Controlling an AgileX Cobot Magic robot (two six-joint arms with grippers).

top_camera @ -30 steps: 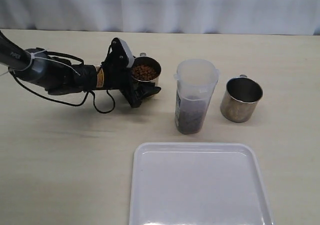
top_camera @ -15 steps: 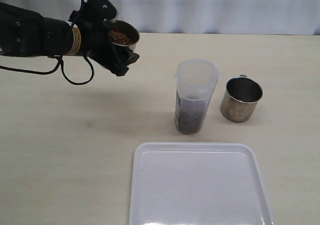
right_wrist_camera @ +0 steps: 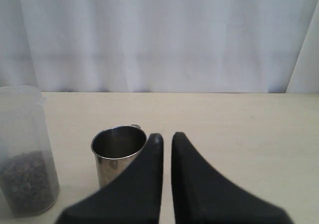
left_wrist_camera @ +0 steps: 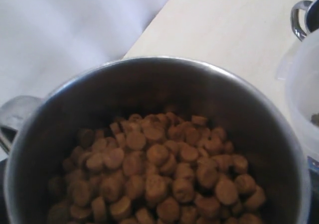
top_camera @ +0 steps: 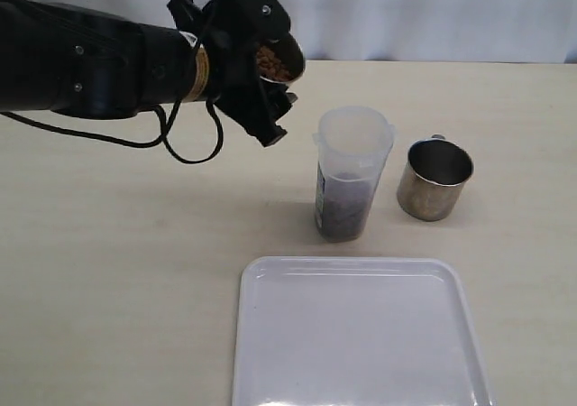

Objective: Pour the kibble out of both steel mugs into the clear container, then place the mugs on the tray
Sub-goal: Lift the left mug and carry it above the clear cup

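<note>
Left jaws tight on steel mug [top_camera: 287, 67], now higher, nearer the clear container [top_camera: 352, 153]

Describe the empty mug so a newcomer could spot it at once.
Find the white tray at the table's near edge; behind it stands the tall clear container. The empty mug sits just right of that container in the exterior view. Unlike the other mug, held up by the left claw with kibble inside, it stands free.

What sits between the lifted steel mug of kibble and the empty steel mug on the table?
The tall translucent plastic container, partly filled, stands between them; the exterior view shows it.
</note>
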